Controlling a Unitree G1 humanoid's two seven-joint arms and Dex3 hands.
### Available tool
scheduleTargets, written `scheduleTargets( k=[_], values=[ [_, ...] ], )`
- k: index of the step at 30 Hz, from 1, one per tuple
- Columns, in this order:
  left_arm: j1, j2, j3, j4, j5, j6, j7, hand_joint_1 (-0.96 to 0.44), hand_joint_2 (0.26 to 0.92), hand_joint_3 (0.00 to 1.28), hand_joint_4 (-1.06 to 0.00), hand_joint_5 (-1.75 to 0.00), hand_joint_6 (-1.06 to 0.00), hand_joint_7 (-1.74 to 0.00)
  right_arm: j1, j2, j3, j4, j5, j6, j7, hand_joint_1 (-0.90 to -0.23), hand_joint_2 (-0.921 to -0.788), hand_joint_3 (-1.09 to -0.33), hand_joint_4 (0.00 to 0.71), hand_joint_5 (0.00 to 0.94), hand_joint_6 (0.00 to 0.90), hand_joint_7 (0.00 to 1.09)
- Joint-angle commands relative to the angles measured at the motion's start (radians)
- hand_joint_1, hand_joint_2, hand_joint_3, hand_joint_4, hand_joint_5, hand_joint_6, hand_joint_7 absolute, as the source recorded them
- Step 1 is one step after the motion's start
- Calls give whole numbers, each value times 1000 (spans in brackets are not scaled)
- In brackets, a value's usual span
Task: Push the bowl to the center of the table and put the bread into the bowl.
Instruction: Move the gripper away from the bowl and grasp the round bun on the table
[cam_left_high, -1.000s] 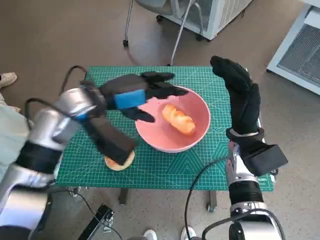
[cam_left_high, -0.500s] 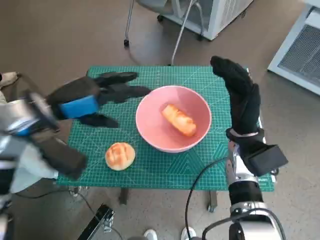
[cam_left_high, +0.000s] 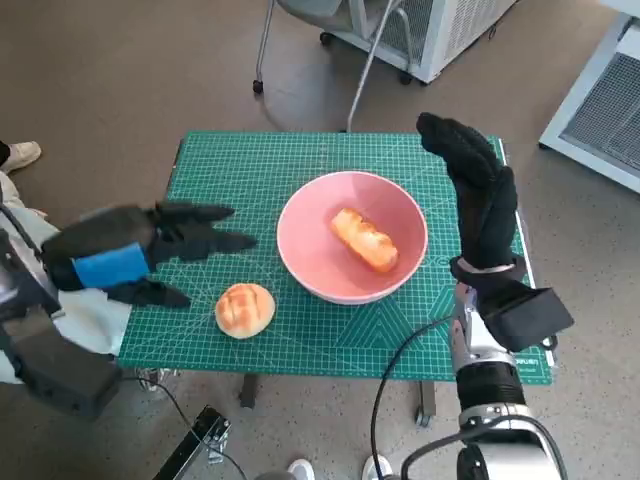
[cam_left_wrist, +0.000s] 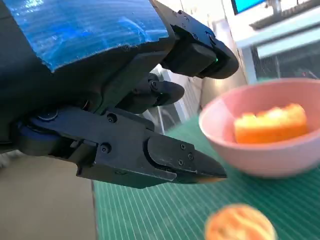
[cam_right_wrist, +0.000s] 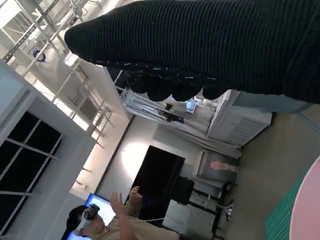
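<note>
**Both hands empty, one bread in the bowl**

The left hand hovers at the left edge of the tabletop, fingers spread, holding nothing. The right hand stands upright beside the bowl, fingers together, empty. A long bread lies inside the bowl; a round bread lies near the bowl.

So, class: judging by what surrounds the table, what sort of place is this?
Probably a lab or workshop, not a home. A green cutting mat covers the small table, white equipment cabinets stand on a bare floor, and the right wrist view shows metal racking and a person by a screen.
</note>
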Motion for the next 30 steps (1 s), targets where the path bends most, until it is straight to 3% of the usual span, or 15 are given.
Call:
scheduleTargets(
  k=[1, 13, 30],
  values=[
    [41, -7, 5, -6, -21, 16, -22, -77, 826, 0, -348, -14, -434, -133, 10, -1, 0, 12, 11, 21, 17, -435, -916, -639, 411, 6, 128, 857],
    [77, -84, -69, 52, 52, 41, -21, -108, 819, 3, -365, -9, -461, -95, 5, -8, -8, 13, 26, 31, 52, -446, -920, -630, 412, 5, 128, 859],
    [-25, -266, -246, 285, 238, 68, 36, -104, 864, 16, -343, -10, -452, -46, 10, -18, -17, 12, 34, 35, 70, -438, -921, -629, 411, 4, 127, 861]
  ],
)
